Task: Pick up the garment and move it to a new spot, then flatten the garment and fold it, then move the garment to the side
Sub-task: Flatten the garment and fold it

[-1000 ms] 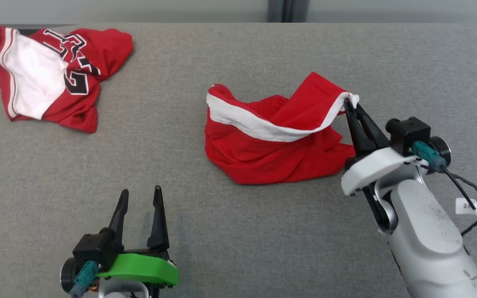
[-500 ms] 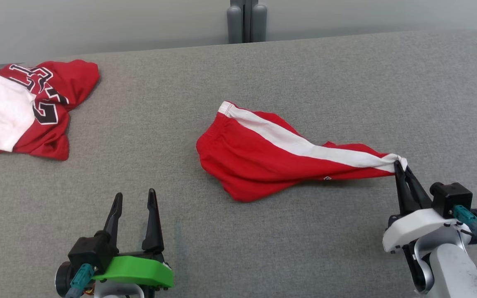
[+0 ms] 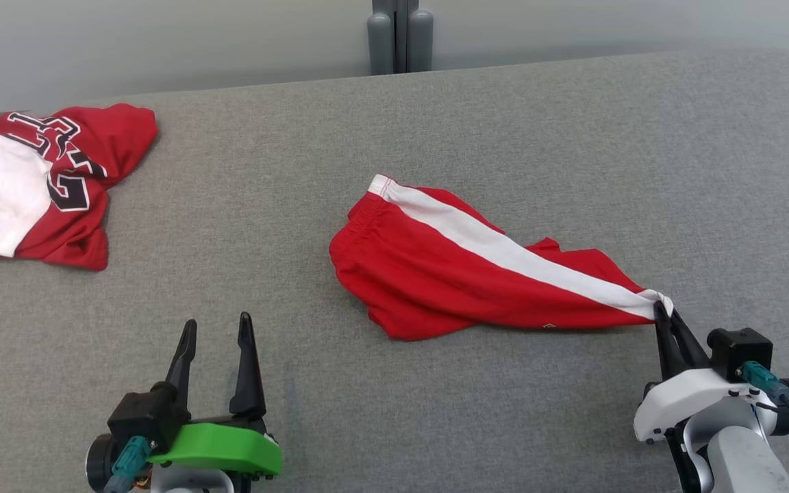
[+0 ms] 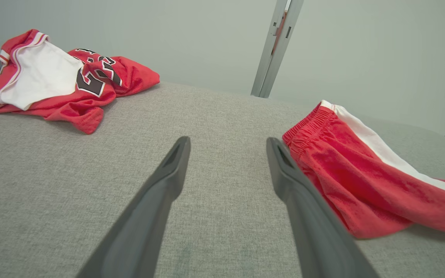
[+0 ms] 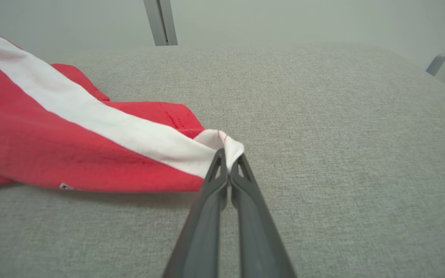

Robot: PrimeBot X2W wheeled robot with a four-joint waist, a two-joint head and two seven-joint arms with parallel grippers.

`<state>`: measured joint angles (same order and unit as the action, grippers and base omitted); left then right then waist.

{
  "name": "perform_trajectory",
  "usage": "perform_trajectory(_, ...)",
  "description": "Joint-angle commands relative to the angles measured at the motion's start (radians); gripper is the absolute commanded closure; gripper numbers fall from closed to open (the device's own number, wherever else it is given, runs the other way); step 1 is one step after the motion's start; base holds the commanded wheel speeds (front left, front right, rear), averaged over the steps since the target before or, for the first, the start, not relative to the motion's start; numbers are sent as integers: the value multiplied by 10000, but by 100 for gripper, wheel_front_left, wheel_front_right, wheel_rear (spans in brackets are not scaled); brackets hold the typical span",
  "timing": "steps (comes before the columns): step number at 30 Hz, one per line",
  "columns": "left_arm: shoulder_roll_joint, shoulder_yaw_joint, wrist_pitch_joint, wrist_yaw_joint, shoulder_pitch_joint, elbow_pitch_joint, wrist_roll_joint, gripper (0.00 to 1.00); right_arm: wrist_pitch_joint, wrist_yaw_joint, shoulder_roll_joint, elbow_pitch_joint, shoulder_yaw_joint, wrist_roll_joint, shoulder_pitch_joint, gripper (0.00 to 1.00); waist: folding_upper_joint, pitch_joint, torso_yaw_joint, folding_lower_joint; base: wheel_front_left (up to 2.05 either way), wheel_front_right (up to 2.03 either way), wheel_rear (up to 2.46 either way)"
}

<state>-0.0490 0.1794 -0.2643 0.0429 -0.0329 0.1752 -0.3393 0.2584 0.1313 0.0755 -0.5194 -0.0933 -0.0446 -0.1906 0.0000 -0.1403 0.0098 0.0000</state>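
i see the red shorts lying a little right of centre in my head view, stretched out across the grey padded table. the gathered waistband end sits toward the middle of the frame, and the cloth narrows as it runs to the lower right. a white stripe follows the upper edge from the waistband corner down to that narrow tip.

my right gripper is at the lower right of the frame, its two fingers pressed together on the white corner of the shorts. in the right wrist view a small fold of white cloth pokes up between the fingertips. close to the pinch the cloth is raised a little, with a shadow beneath it; the waistband end rests on the table.

my left gripper sits at the lower left of the frame, fingers spread apart over bare table, well clear of the shorts.

a crumpled red and white jersey with dark numbers lies at the upper left edge of the frame, well apart from the shorts. a grey post stands behind the table at top centre.
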Motion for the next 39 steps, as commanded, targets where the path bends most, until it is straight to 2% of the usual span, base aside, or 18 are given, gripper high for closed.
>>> perform_trajectory(1, -27, -25, -2, -8, -54, 34, 31, 0, 80, -10, -30, -46, -99, 48, 86, 0, 0, 34, -21, 0, 0, 0, 0)
perform_trajectory(11, -27, 0, -4, 59, 77, 65, -94, 0, 74, -12, -170, 580, -332, 272, 340, 0, 0, 338, -95, 0, 0, 0, 0)
perform_trajectory(22, -27, 113, -2, -106, 127, 442, 5, 0, 74, -12, -240, 1768, 577, 20, 771, 0, 0, 1092, -365, 0, 0, 0, 0)
perform_trajectory(29, -25, 46, -4, -39, 512, 768, 59, 0, 75, -12, -243, 2299, 1385, -654, 1189, 0, 0, 1431, -418, 0, 0, 0, 0)
perform_trajectory(39, -27, -43, -4, 90, 915, 771, -65, 0, 75, -12, -244, 2473, 1760, -1053, 1370, 0, 0, 1637, -342, 0, 0, 0, 0)
